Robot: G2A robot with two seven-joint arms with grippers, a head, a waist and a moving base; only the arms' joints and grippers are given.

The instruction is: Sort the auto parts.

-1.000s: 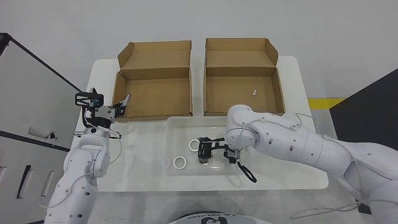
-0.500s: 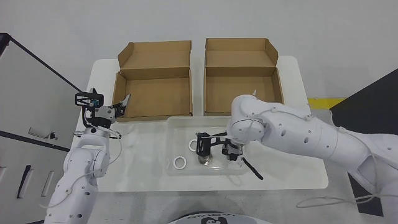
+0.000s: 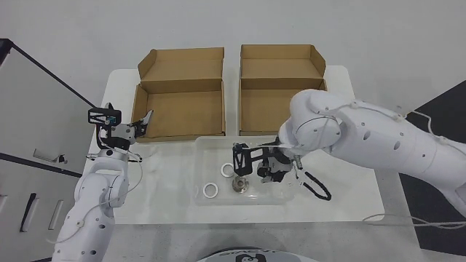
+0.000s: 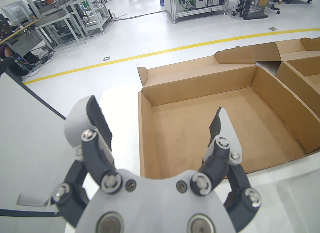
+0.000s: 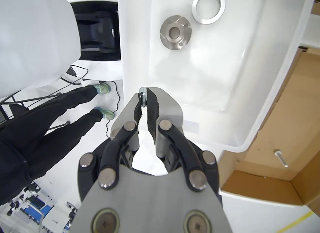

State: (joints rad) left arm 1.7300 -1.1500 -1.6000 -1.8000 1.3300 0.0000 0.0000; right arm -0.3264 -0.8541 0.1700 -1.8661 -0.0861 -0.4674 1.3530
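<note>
1. A small silver threaded bolt (image 5: 142, 91) is clamped between the jaws of the right gripper (image 5: 144, 98), above the right half of the translucent white plastic tray (image 5: 265, 93).
2. A flanged grey metal disc (image 5: 175, 32) and two silver metal rings (image 5: 208, 5) are seen in its left half.
3. The jaws of the left gripper (image 4: 156, 108) are spread, near the left edge of the white table (image 4: 122, 118).

Table (image 3: 164, 189): a white top with rounded corners is seen from above; bare surface is left along its near edge and at both ends.
Left cardboard box (image 3: 180, 109): it is set open on the far half, its lid folded back.
Right cardboard box (image 3: 273, 109): it is set open just beside the left one, with a narrow gap between them.
Tray (image 3: 218, 149): a translucent white tray is placed on the near half, close against the boxes' front edges.
</note>
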